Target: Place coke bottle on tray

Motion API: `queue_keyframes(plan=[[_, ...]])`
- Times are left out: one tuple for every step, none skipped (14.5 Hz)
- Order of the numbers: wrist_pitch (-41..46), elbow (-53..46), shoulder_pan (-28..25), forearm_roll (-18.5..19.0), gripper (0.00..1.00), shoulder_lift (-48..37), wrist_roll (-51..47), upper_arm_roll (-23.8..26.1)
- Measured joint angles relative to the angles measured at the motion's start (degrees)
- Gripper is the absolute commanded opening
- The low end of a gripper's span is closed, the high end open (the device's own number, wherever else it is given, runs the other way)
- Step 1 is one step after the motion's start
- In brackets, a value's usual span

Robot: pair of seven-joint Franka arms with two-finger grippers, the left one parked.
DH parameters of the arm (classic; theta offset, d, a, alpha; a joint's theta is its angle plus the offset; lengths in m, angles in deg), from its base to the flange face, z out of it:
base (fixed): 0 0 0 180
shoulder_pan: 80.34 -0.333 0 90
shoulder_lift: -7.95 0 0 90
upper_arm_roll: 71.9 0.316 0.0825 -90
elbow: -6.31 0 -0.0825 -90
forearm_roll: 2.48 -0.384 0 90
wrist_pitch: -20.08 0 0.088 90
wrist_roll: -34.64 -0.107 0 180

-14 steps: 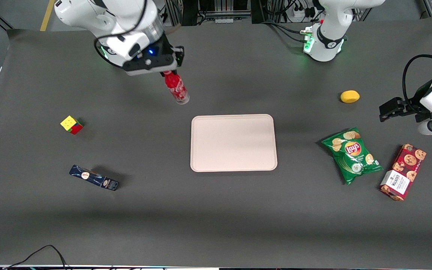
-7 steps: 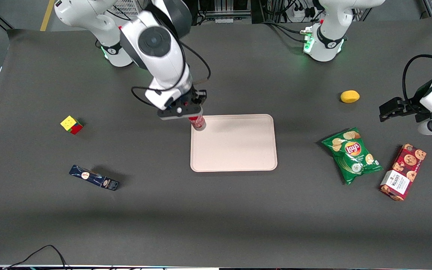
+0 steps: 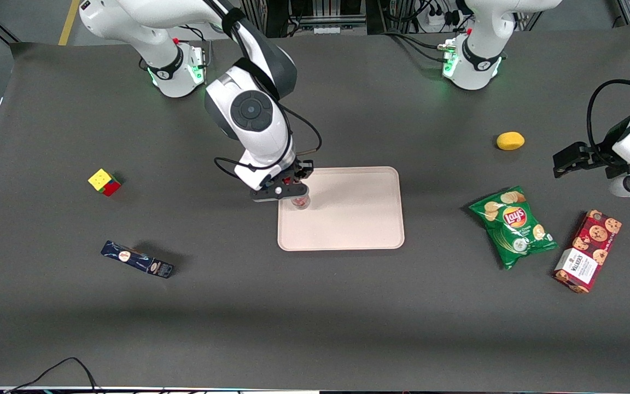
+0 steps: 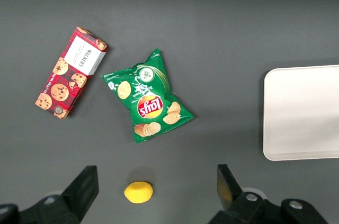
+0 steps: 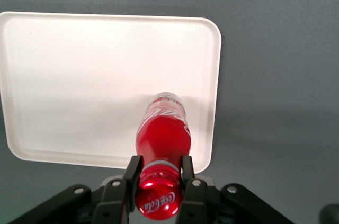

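Dark grey matting covers the whole table, with cable racks along its edge by the arm bases. At the tray's nine o'clock edge the gripper (image 3: 291, 192) clamps the neck of one coke bottle (image 5: 161, 134), fingers (image 5: 131, 171) tight either side below the cap. Its long axis runs near vertical, cap up, clear base over one pale pink tray (image 3: 348, 213). Elsewhere lie one cube (image 3: 104, 181), one dark blue box (image 3: 137, 259), one lemon (image 3: 510, 140), one chip bag (image 3: 513, 226), one cookie box (image 3: 588, 251).

Grey table (image 3: 315, 323): tray (image 3: 348, 230), cube (image 3: 104, 181), chips (image 3: 513, 226), lemon (image 3: 510, 140).
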Motion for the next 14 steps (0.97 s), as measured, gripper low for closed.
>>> queue_keyframes(plan=[[-0.55, -0.02, 0.00, 0.03, 0.00, 0.72, 0.00, 0.00], [-0.87, -0.04, 0.00, 0.25, 0.00, 1.46, 0.00, 0.00], [-1.13, -0.07, 0.00, 0.53, 0.00, 2.15, 0.00, -0.01], [-1.54, -0.09, 0.00, 0.72, 0.00, 2.78, 0.00, -0.03], [-1.83, -0.12, 0.00, 0.82, 0.00, 3.33, 0.00, -0.07], [-1.92, -0.19, 0.01, 0.87, 0.00, 3.81, 0.01, -0.10], [-1.97, -0.25, 0.01, 0.87, 0.00, 4.23, 0.01, -0.14], [-2.04, -0.33, 0.02, 0.88, 0.00, 4.56, 0.01, -0.18], [-2.09, -0.43, 0.02, 0.89, 0.00, 4.81, 0.01, -0.20], [-2.22, -0.50, 0.03, 0.89, 0.00, 5.04, 0.01, -0.21], [-2.42, -0.51, 0.03, 0.89, 0.00, 5.23, 0.01, -0.22], [-2.58, -0.51, 0.03, 0.89, 0.16, 5.37, 0.01, -0.22], [-2.69, -0.51, 0.04, 0.89, 0.82, 5.43, 0.01, -0.24], [-2.71, -0.52, 0.06, 0.89, 1.00, 5.44, 0.00, -0.30]])
